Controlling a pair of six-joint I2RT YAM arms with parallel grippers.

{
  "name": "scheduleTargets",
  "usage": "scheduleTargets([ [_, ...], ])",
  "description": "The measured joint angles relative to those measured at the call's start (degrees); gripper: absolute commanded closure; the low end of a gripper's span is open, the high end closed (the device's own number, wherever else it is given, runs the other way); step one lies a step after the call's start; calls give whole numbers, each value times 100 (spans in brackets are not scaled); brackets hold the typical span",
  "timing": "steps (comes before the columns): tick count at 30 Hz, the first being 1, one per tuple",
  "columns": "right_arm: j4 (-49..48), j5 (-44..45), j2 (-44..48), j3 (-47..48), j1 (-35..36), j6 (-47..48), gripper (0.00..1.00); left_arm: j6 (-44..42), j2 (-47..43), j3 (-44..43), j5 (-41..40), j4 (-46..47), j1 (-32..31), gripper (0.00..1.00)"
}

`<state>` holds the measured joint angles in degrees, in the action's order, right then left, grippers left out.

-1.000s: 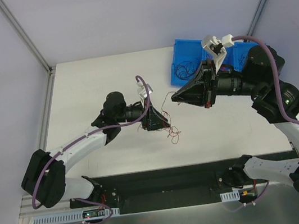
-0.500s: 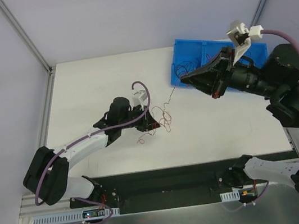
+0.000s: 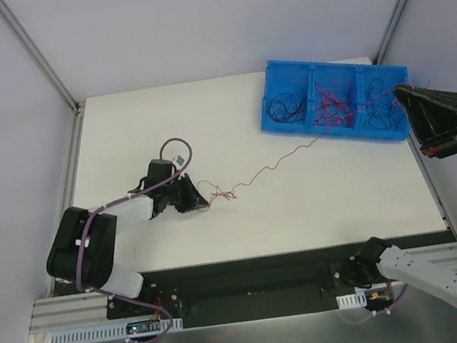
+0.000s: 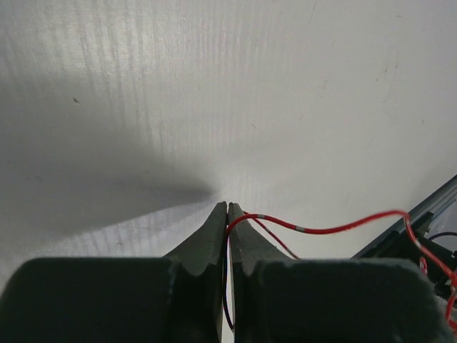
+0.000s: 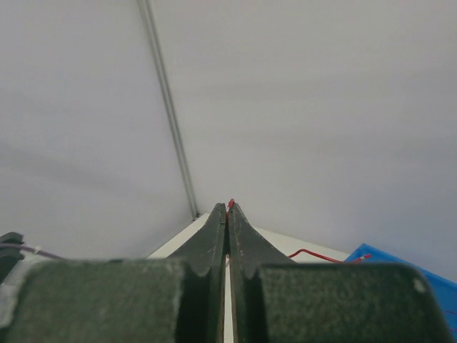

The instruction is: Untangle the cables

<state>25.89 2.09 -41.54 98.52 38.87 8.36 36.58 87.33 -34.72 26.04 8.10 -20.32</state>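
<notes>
**Ana:** What was laid out?

**Ben:** A white table (image 3: 160,121) carried one blue tray (image 3: 292,130) with three compartments. I place everything else from that tray.

**Ana:** And the grippers?

**Ben:** The right gripper (image 3: 403,95) hung just beside the tray's right end. Its own camera showed the fingers pressed together with a speck of red pinched at the tip. The left gripper (image 3: 197,201) sat low on the table, well apart from the tray, off its left end and toward the arm bases. Its fingers were closed too, with a red wire (image 4: 321,229) leaving the slit between them.

**Ana:** Where were the cables (image 3: 333,107)?

**Ben:** Most lay in the tray: black curls in the left compartment, red in the middle, and a mix I couldn't sort out in the right. The red wire ran from the left gripper across the table to the tray. From there it appeared to cross the tray to the right gripper, nearly taut. A small knot (image 3: 225,195) of red and dark strands lay beside the left gripper, on its tray side.

**Ana:** Which step was that?

**Ben:** I'd say they were drawing one strand out of the last clump. The next move called for a gentle, steady pull, since so thin a wire could slip or snap. Once the strand came free, it needed lowering into the tray's red compartment.
</notes>
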Motion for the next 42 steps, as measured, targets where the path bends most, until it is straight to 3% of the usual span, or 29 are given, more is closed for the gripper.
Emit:
scheduleTargets([
  [10, -103, 1224, 507, -520, 2, 597, 100, 17, -636, 0, -619, -352, 205, 99],
  [12, -129, 1327, 719, -568, 2, 671, 100, 17, -765, 0, -730, -428, 343, 94],
  [15, -214, 1381, 1137, -682, 2, 717, 99, 33, -957, 0, -887, -505, 518, 78],
  [20, -385, 1602, 1816, -1250, 2, 734, 100, 103, -1401, 0, -1156, -662, 688, 76],
  [25, -293, 1963, 1915, -1899, 2, 684, 100, 79, -2068, 0, -1443, -859, 695, 61],
  [30, -197, 1912, 1786, -2986, 2, 199, 100, -61, -2330, -63, -1224, -966, 723, 72],
  [32, -186, 1794, 1615, -3589, 2, -162, 100, -131, -2328, -116, -970, -1014, 728, 82],
  [35, -177, 1556, 1259, -4577, 2, -741, 94, -236, -2328, -164, -610, -1038, 728, 90],
  [37, -96, 1349, 909, -5226, 2, -1121, 86, -302, -2328, -168, -402, -1049, 726, 87],
  [42, 374, 984, 127, -6078, 2, -1740, 36, -439, -2275, -219, 57, -1102, 717, 51],
])
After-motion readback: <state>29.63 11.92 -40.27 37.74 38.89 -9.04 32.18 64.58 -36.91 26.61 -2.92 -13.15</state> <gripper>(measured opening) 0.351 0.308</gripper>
